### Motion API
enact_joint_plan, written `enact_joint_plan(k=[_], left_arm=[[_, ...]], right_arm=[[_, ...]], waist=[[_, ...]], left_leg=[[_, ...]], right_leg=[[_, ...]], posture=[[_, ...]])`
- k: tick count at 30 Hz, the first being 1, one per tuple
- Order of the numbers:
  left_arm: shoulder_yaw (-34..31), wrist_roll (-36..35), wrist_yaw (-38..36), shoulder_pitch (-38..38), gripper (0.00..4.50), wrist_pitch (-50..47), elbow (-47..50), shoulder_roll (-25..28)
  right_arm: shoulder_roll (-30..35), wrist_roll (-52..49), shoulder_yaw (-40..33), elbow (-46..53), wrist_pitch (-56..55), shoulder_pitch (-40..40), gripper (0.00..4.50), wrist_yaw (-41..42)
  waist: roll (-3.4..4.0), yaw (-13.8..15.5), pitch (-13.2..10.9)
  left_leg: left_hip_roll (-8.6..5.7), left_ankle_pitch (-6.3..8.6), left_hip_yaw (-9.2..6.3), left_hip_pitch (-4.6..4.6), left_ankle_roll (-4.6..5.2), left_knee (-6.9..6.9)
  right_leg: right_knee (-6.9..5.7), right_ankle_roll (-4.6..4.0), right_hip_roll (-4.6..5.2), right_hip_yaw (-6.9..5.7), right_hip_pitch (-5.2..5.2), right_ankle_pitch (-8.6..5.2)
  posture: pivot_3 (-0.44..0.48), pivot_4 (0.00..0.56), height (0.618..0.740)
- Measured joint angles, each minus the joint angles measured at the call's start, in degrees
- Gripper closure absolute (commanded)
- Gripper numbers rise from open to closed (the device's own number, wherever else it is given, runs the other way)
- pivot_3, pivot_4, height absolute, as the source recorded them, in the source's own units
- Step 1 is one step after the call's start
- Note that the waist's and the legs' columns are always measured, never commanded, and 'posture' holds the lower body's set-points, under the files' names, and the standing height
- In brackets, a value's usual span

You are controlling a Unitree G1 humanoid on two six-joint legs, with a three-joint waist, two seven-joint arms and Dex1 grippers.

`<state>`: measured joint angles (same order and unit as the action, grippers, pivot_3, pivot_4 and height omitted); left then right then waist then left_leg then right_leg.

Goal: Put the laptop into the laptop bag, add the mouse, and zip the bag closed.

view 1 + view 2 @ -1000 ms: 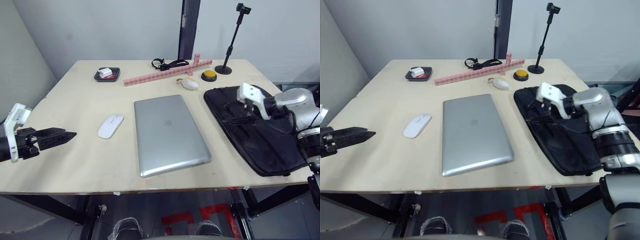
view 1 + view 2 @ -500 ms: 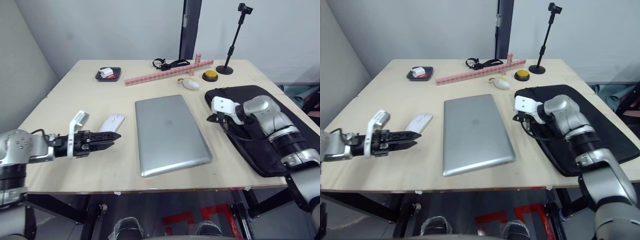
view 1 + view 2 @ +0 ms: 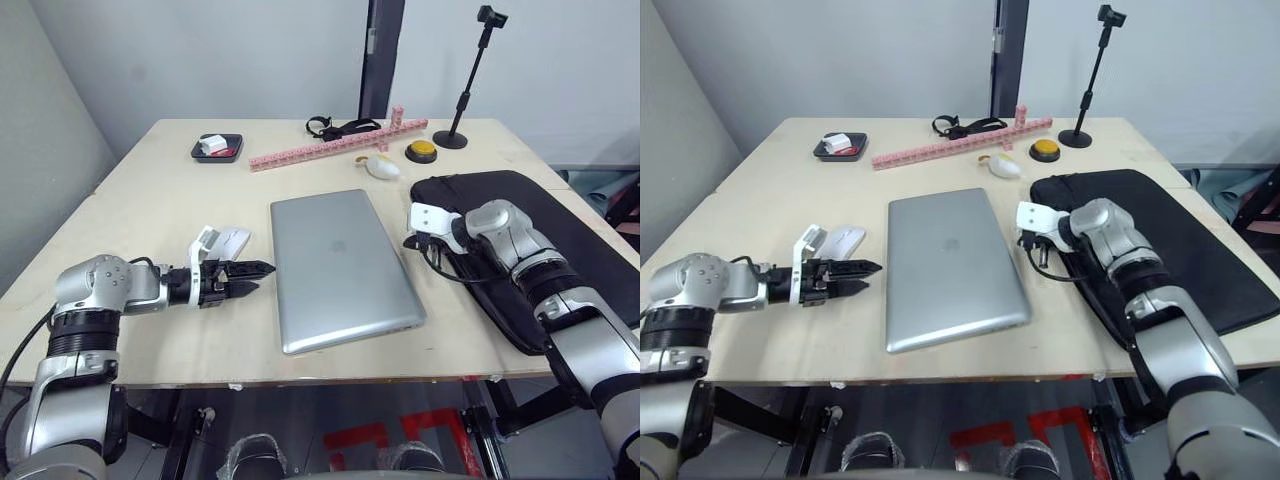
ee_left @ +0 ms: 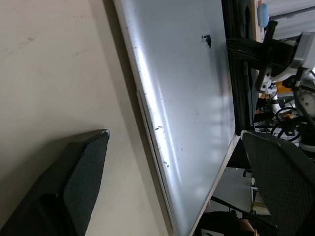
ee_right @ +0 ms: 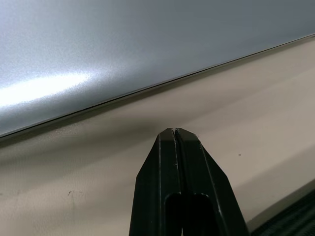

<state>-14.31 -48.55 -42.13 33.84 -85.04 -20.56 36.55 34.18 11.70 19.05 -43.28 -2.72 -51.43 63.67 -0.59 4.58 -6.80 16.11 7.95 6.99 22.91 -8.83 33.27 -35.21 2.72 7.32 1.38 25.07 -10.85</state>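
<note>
The right wrist view shows the right gripper with its jaws pressed together, empty, low over bare wood just beside the edge of the laptop. The left wrist view shows the left gripper with its jaws spread wide, nothing between them, facing the laptop's opposite edge. From the head views, one silver laptop lies shut in the middle of the surface, one white mouse just beyond the left gripper, and one black laptop bag lies flat on the right, with the right arm reaching across it. At the far edge stand one small black tray, one pink block strip, one orange button, one white oval lump, one black stand. The surface is pale plywood; grey walls lie behind.
</note>
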Motion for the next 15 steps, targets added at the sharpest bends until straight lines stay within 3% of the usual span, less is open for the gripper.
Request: enact_joint_plan(k=[15], left_arm=[[1.47,3.52,-1.43,2.9,0.0,3.98,-3.87,-5.62]], right_arm=[[-4.44,-1.69,-1.98,4.56,4.84,3.36,4.47,-0.49]], waist=[[0.12,-0.16,0.07]], left_leg=[[-0.01,0.0,-0.01,-0.16,-0.01,-0.07]], right_leg=[[0.03,-0.01,0.01,-0.01,-0.22,0.0]], posture=[[0.0,0.15,0.74]])
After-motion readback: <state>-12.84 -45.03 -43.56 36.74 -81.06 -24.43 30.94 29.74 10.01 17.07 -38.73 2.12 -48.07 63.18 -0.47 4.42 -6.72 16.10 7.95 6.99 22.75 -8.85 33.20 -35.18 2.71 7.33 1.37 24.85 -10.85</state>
